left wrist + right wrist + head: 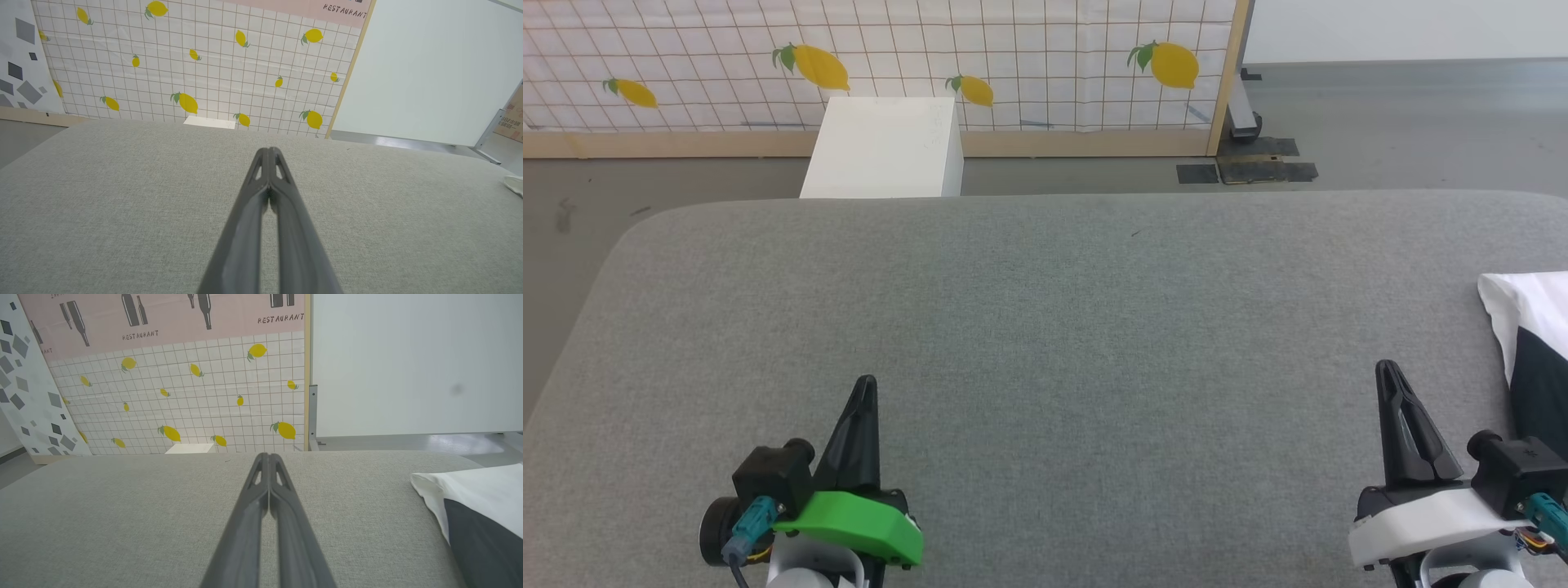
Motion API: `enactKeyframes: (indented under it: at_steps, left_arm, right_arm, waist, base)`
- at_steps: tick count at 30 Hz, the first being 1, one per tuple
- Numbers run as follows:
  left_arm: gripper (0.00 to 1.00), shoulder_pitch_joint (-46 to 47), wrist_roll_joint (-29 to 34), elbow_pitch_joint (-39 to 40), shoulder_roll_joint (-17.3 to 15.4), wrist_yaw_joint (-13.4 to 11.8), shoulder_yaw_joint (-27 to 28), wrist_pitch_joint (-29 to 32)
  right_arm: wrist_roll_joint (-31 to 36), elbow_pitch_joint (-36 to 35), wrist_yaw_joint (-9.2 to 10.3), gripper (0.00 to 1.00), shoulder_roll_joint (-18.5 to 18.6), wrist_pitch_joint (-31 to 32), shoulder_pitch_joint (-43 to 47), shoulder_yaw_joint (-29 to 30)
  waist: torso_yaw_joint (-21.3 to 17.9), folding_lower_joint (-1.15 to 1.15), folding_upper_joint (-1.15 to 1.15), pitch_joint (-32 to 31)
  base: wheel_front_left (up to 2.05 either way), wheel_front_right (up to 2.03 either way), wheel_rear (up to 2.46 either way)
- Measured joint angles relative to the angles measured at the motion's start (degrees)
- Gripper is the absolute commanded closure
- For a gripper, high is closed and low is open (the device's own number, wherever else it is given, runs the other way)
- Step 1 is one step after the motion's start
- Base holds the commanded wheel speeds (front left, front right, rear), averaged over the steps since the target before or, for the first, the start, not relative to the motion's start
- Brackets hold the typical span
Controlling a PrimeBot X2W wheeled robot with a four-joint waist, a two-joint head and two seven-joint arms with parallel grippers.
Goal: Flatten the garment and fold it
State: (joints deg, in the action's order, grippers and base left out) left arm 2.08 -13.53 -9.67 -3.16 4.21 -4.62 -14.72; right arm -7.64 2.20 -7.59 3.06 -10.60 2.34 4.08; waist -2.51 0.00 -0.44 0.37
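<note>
grippers: left gripper (867,384), right gripper (1386,369) pressed together, empty
risk: i could bunch the soft white-and-black garment (1525,317) (frame's right edge) reaching half-blind

I see the worktop (1045,310) bare across its whole middle and left, so I have open passage from the near edge to the far one. The one thing lying in the way is the shirt (1527,314), at the right edge, just beside my right claw (1385,366); that claw has free room ahead and to its left. My left claw (867,380) has bare cloth all round. Both are pinched closed and take little width. Past the far edge a white box (882,147) stands on the floor (686,175) before a lemon-print screen (1029,57), well apart from both claws.
</note>
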Motion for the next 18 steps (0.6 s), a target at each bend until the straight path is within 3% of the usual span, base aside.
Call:
enactKeyframes:
  at_steps: [18]
  left_arm:
    - [1.00, 0.0, 0.8, 0.6, 0.0, -0.1, 0.2, 1.1]
  right_arm:
    - [0.4, 0.0, 0.00, 1.00, 0.0, 0.8, 0.0, -0.2]
  waist:
    - [0.2, 0.00, 0.00, 0.0]
  base:
    - [0.00, 0.00, 0.00]
